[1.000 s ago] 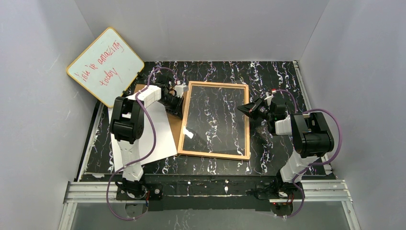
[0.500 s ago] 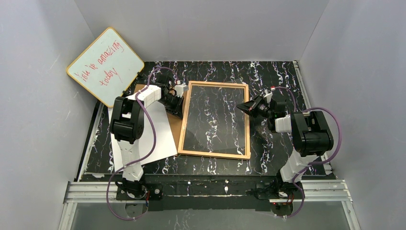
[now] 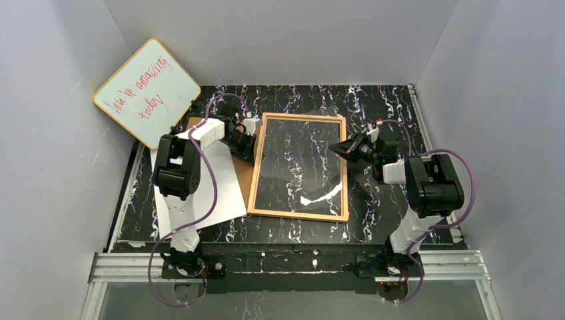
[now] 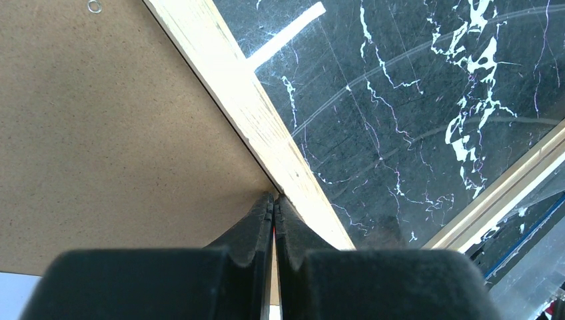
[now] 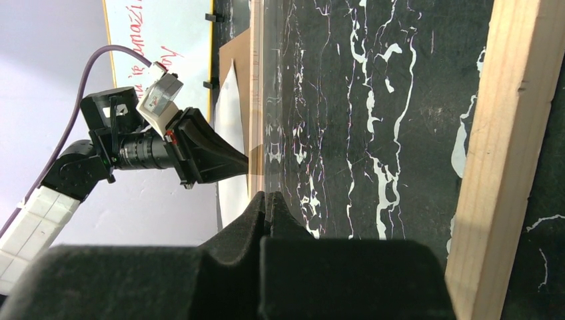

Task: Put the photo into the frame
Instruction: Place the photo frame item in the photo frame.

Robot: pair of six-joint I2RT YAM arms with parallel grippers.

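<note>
The frame [image 3: 297, 214], thin pale wood around a clear pane, is seen mid-tabletop [image 3: 373, 107]. The photo [image 3: 230, 193] is laid white side up to its left, overlapping a brown backing board [image 3: 244, 175]. Both arms are stretched inward. The left pincer [image 3: 255, 155] is clenched empty at the frame's left rail, and the right pincer [image 3: 333, 151] is clenched empty over the pane. In both wrist views the left fingertips are seen meeting the rail's edge.

Black marbled table [image 3: 386, 107] (white-veined) under frame [image 3: 300, 215], brown backing board [image 3: 244, 179], white-side-up photo [image 3: 230, 197].

I see frame [image 3: 303, 118] lying mid-counter [image 3: 373, 100], light wood, clear pane; photo [image 3: 230, 193] white-side-up just left.
</note>
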